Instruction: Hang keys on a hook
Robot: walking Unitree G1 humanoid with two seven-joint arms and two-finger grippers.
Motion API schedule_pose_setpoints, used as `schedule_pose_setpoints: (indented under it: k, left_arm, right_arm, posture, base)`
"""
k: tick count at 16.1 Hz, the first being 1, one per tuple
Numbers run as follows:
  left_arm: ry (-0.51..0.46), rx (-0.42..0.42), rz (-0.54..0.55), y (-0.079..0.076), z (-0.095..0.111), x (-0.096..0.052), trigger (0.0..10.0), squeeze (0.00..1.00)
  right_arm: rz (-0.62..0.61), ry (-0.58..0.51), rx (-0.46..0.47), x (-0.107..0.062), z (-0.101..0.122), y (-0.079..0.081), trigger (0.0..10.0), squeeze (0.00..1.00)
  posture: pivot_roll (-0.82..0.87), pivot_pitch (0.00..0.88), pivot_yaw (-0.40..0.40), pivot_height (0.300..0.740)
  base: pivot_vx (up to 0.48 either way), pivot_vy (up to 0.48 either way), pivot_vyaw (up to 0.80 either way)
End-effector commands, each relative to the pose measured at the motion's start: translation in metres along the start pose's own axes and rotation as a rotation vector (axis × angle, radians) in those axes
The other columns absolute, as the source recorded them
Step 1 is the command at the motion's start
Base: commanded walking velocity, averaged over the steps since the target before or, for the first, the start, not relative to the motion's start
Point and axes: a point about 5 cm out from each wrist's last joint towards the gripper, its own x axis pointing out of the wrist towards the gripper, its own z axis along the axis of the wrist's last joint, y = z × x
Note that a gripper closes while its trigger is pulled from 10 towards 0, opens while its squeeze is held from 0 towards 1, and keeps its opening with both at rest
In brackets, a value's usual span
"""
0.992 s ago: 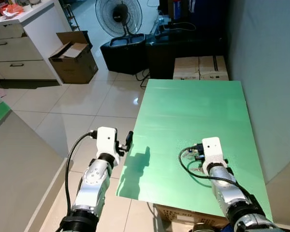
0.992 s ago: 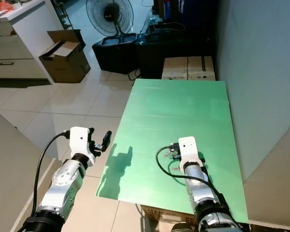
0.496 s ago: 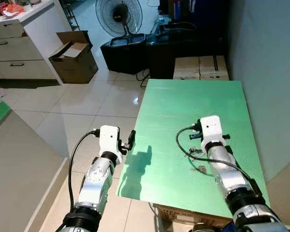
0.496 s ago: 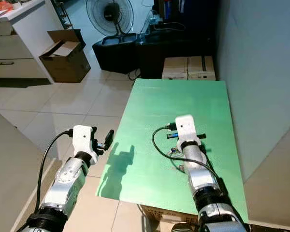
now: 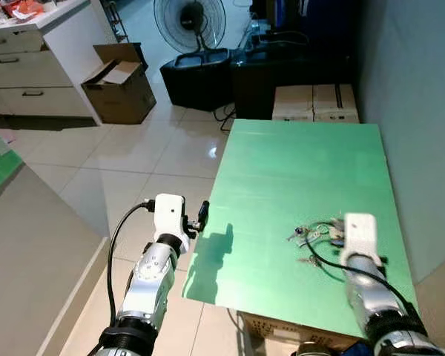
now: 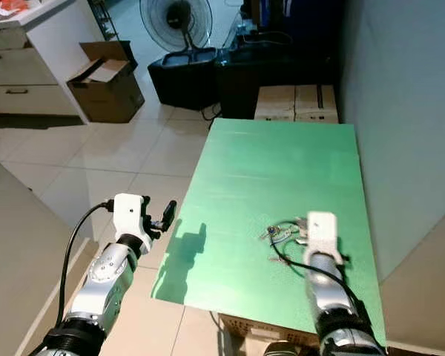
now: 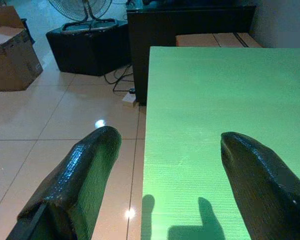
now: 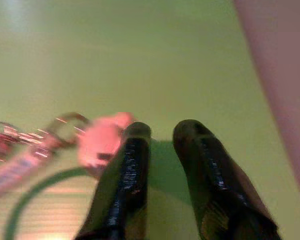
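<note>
Our right arm has swung toward the table's right edge since half a second ago, and the keys (image 5: 311,236) now lie bare on the green table (image 5: 297,170), where before the arm half covered them. The right gripper (image 8: 160,131) sits low over the table, its fingers (image 8: 132,165) nearly together with only a slim gap, clamped on nothing. The keys lie just beside the left-hand fingertip in the wrist view, blurred, outside the jaws; whether they touch it we cannot tell. Our left gripper (image 7: 165,145) hovers at the table's left edge, jaws wide apart, empty.
</note>
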Motion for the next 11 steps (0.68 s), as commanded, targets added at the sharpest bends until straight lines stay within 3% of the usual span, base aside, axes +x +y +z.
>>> schedule_pose_setpoints:
  k: [1, 3, 4, 5, 6, 11]
  left_arm:
    - [0.002, 0.014, 0.022, 0.006, -0.001, -0.002, 10.0, 0.00]
    - [0.003, 0.012, 0.021, 0.005, -0.002, -0.002, 10.0, 0.00]
    - [0.002, 0.011, 0.020, 0.004, -0.002, -0.002, 10.0, 0.00]
    - [0.003, 0.011, 0.021, 0.005, -0.002, -0.002, 10.0, 0.00]
    - [0.004, 0.010, 0.021, 0.005, -0.002, -0.002, 10.0, 0.00]
    - [0.002, 0.009, 0.022, 0.005, -0.003, -0.003, 10.0, 0.00]
  right_arm:
    - [-0.008, 0.009, 0.000, 0.000, 0.000, 0.003, 10.0, 1.00]
    - [0.030, 0.021, 0.019, -0.001, -0.001, 0.009, 10.0, 1.00]
    - [0.050, 0.038, -0.015, -0.001, -0.002, 0.014, 10.0, 1.00]
    - [0.075, 0.031, -0.027, -0.001, 0.000, 0.019, 10.0, 0.14]
    - [0.094, 0.020, -0.028, -0.001, 0.002, 0.021, 10.0, 0.00]
    - [0.119, 0.004, -0.086, -0.001, 0.004, 0.023, 10.0, 0.00]
  posture:
    - [-0.25, 0.000, 0.201, 0.740]
    - [-0.25, 0.000, 0.202, 0.740]
    - [-0.25, 0.000, 0.200, 0.740]
    - [-0.24, 0.000, 0.198, 0.740]
    - [-0.24, 0.000, 0.195, 0.740]
    - [-0.24, 0.000, 0.191, 0.740]
  base:
    - [0.000, 0.000, 0.00]
    - [0.000, 0.000, 0.00]
    - [0.000, 0.000, 0.00]
    - [0.000, 0.000, 0.00]
    - [0.000, 0.000, 0.00]
    - [0.000, 0.000, 0.00]
